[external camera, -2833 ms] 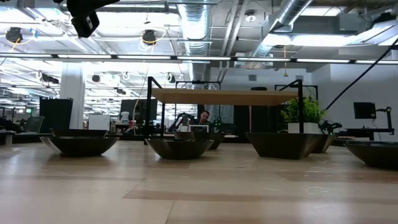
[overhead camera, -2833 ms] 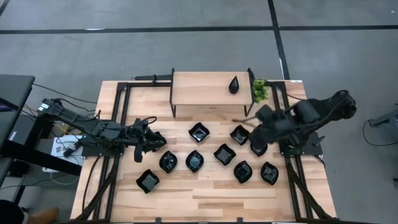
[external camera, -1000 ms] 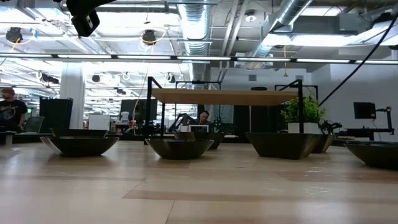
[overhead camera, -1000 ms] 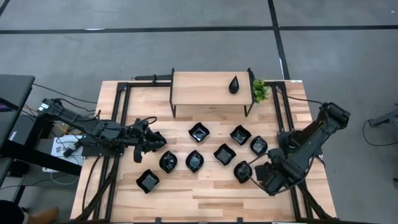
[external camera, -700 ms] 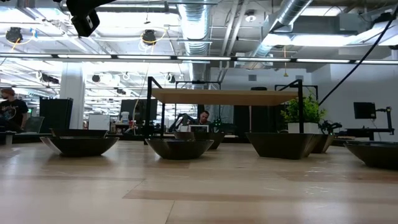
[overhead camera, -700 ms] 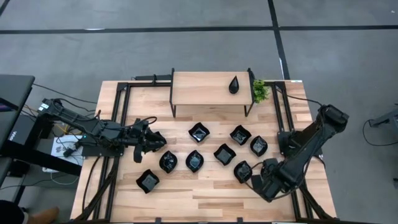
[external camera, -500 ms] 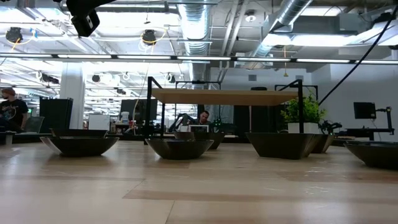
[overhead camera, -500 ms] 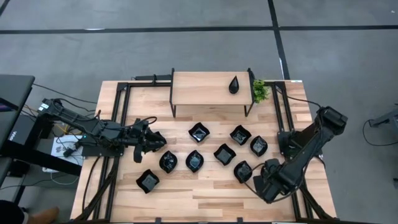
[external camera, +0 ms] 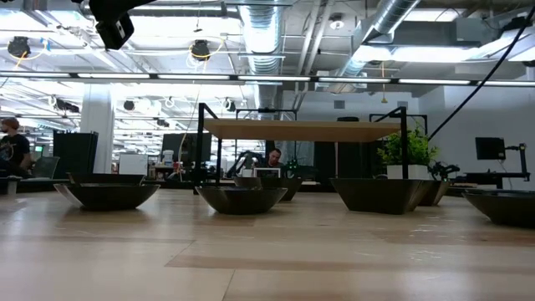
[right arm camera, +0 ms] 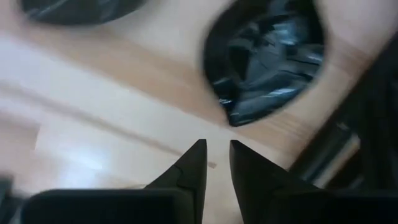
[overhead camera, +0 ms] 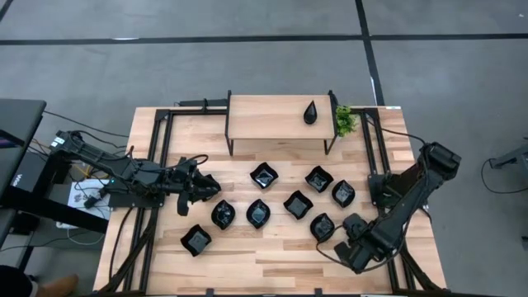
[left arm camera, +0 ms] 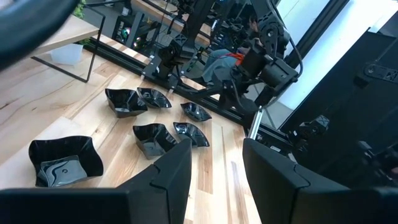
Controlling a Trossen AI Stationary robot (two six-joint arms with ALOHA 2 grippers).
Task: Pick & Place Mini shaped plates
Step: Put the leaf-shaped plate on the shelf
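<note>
black right gripper [right arm camera: 216, 163] low, slightly parted

Small green plant [overhead camera: 344, 120] beside a raised wooden shelf [overhead camera: 268, 117] (far table edge).

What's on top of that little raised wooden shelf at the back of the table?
One black teardrop plate sits near the right end of the shelf; the rest of its top is bare. Whatever lies beneath it is hidden from above.
</note>
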